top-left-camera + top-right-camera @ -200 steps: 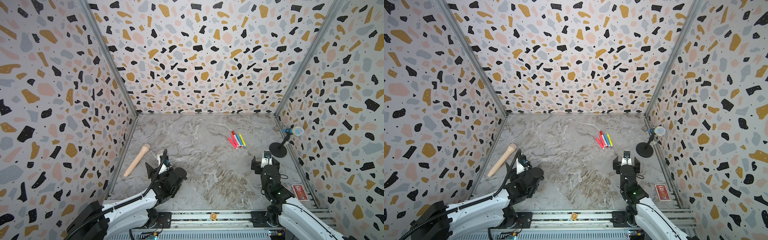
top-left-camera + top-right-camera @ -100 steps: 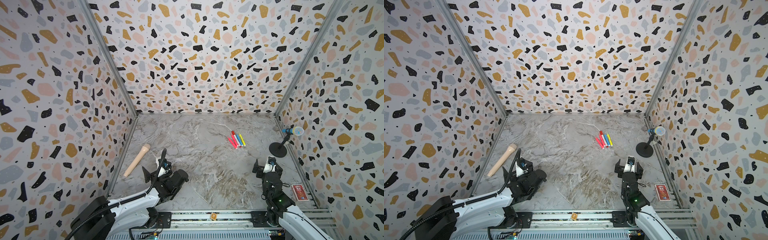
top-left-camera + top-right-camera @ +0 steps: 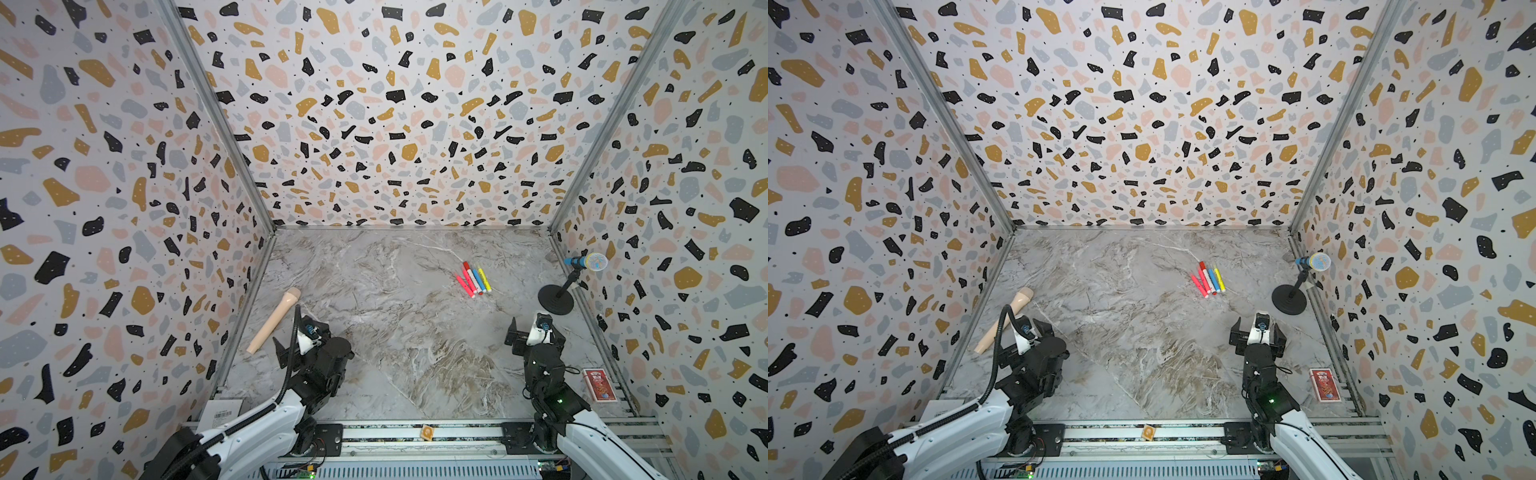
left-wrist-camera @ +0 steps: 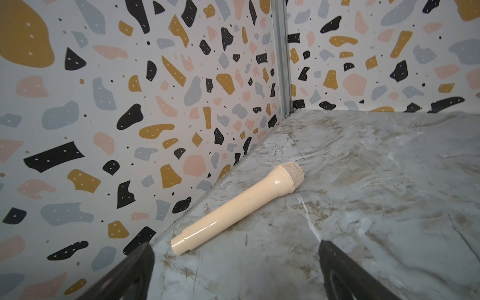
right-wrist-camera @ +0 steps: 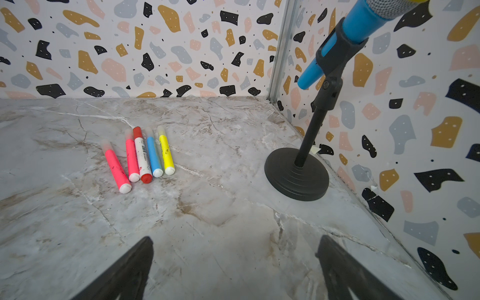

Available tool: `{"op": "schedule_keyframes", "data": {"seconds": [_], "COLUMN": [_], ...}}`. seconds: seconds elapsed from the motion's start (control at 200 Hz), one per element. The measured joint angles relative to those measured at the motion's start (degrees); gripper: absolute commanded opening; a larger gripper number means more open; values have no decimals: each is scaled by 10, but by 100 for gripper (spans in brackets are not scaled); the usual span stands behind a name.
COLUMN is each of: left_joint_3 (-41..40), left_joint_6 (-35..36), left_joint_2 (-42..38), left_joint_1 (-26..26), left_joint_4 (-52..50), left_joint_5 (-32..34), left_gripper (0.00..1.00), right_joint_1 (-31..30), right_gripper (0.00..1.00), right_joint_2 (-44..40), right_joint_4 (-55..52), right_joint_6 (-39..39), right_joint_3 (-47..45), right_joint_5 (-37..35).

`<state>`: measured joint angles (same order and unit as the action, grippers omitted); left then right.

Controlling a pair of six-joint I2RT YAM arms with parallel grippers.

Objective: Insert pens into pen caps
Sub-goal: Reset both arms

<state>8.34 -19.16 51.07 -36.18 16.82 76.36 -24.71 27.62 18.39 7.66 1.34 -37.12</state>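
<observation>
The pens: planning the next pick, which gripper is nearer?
Right. The right gripper faces the pens from nearby; the left gripper is across the table, by the beige microphone.

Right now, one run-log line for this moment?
pens: five in a row, capped | left end effector: open, empty | right end effector: open, empty

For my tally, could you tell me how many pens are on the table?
5, lying side by side in one row: outer pink pen, second pink pen, red-ended white pen, blue pen, yellow pen. No others visible.
</observation>
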Motion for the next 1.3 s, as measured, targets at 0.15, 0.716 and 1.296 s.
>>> {"op": "schedule_keyframes", "data": {"seconds": [0.15,0.716,1.296], "left_joint_3": [20,64,-62], "left_joint_6": [-11,-28,107], "left_joint_2": [35,107,-80], "left_joint_1": [18,92,172], "left_joint_4": [-4,-11,164], "left_joint_5": [0,12,-115], "left_gripper": [100,99,99], "right_joint_1": [0,0,11], "right_gripper": [99,99,99], "right_joint_2": [-4,82,78], "right_joint_4": [1,77,355], "right_joint_6": [0,-12,-84], "right_joint_3": [0,0,-10], "right_joint_5": [0,-16,-31]}}
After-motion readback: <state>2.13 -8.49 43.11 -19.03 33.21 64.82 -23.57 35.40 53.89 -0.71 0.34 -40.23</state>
